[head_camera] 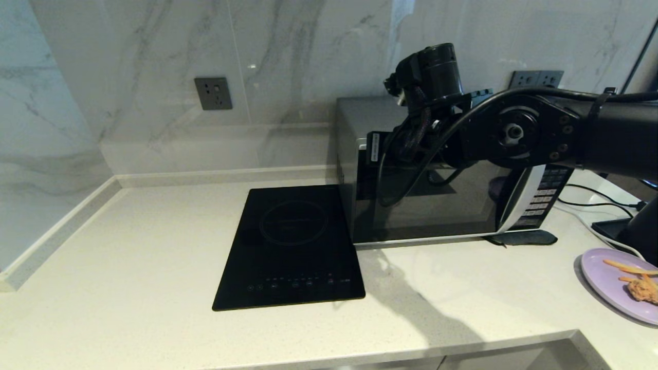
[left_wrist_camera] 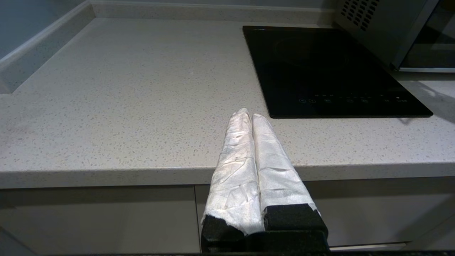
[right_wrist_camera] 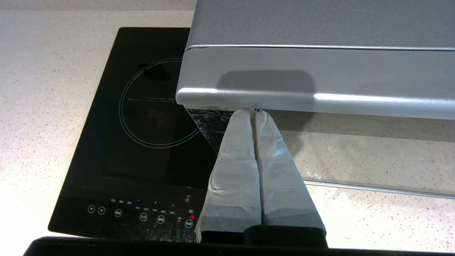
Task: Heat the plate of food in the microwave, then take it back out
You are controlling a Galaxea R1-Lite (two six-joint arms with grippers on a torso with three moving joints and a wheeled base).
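Note:
The silver-grey microwave (head_camera: 348, 139) stands at the back right of the counter with its dark glass door (head_camera: 437, 216) shut. My right arm reaches across its front. My right gripper (right_wrist_camera: 254, 112) is shut on nothing, its white-wrapped tips against the door's upper left, just under the silver top strip (right_wrist_camera: 320, 76). The lilac plate (head_camera: 599, 270) lies on the counter at the far right, carrying fries (head_camera: 624, 266) and a fried chicken piece (head_camera: 643, 291), apart from both grippers. My left gripper (left_wrist_camera: 249, 113) is shut and empty, parked at the counter's front edge.
A flat black induction hob (head_camera: 290, 246) lies left of the microwave, a red light (right_wrist_camera: 192, 217) lit on its panel. Cables (head_camera: 596, 203) run behind the plate. A dark flat pad (head_camera: 524, 238) sticks out under the microwave's right front. A socket (head_camera: 213, 93) is on the marble wall.

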